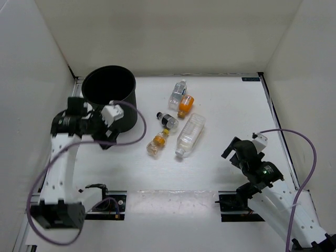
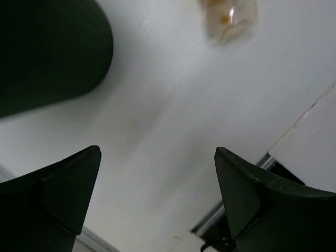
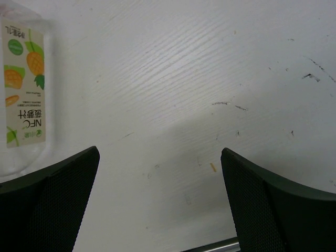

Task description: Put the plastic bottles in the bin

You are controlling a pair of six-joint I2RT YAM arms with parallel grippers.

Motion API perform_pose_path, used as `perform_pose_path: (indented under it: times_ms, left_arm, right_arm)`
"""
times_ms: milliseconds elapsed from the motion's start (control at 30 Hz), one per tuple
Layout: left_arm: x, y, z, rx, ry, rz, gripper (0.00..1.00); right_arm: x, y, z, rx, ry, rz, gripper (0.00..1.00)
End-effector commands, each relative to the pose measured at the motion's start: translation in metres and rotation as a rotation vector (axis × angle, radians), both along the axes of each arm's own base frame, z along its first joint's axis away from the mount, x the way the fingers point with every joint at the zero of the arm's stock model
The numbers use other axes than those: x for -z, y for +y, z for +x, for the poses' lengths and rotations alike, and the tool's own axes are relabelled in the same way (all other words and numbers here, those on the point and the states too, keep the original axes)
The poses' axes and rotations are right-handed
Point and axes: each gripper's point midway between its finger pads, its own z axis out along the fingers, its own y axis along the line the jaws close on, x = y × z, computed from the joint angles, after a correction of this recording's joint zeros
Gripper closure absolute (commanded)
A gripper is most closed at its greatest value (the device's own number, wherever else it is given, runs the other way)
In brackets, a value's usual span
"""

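Five plastic bottles are seen lying loose on the white tabletop [image 1: 236, 105], right of the round black bin [image 1: 131, 105].

The cluster is made up of a large clear ribbed bottle [image 1: 189, 135], a small clear labelled bottle [image 1: 178, 93] touching an orange-filled bottle [image 1: 186, 103], a black-capped bottle [image 1: 167, 120], and a second orange-tinted bottle [image 1: 156, 143] nearest the bin. The bin's smooth, glossy wall is tapered toward its base. A faint wood grain and dark scuffs are shown on the tabletop. The left gripper [image 2: 157, 151] is held just in front of the bin, its jaws spread wide over bare surface. The right gripper [image 3: 159, 151] is set right of the cluster, its jaws likewise wide and holding nothing.
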Motion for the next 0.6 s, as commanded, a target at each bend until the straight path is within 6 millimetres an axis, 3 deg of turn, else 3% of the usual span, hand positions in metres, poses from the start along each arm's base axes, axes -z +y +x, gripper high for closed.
perform_pose_path:
  times_ms: [0,33,100,133,267,367,433,467,500,567]
  left_arm:
    - [-0.002,-0.054,0.018,0.086,0.148,-0.117,0.00]
    - [0.007,-0.085,0.006,0.190,0.191,-0.082,0.00]
    - [0.021,-0.109,0.007,0.246,0.174,-0.012,0.00]
    - [0.025,-0.131,-0.002,0.286,0.183,-0.013,0.00]
    - [0.033,-0.173,0.025,0.270,0.164,-0.005,0.00]
    - [0.034,-0.192,0.063,0.180,0.077,0.032,0.00]
    - [0.057,-0.194,0.089,0.094,0.058,0.139,0.00]
    - [0.055,-0.203,0.093,0.078,0.067,0.143,0.00]
    - [0.078,-0.206,0.096,0.069,0.129,0.182,0.00]
    - [0.096,-0.211,0.098,0.042,0.176,0.210,0.00]
  right_arm:
    - [-0.029,0.011,0.016,-0.061,-0.085,0.016,0.00]
    - [-0.029,0.013,0.016,-0.068,-0.082,0.023,0.00]
    - [-0.030,0.012,0.016,-0.074,-0.089,0.020,0.00]
    - [-0.030,0.012,0.016,-0.074,-0.089,0.020,0.00]
    - [-0.034,0.015,0.015,-0.067,-0.110,0.055,0.00]
    - [-0.031,0.016,0.013,-0.068,-0.113,0.071,0.00]
    - [-0.030,0.017,0.011,-0.070,-0.119,0.091,0.00]
    - [-0.030,0.017,0.011,-0.069,-0.119,0.091,0.00]
    - [-0.032,0.017,0.011,-0.070,-0.130,0.097,0.00]
    - [-0.028,0.016,0.008,-0.063,-0.121,0.100,0.00]
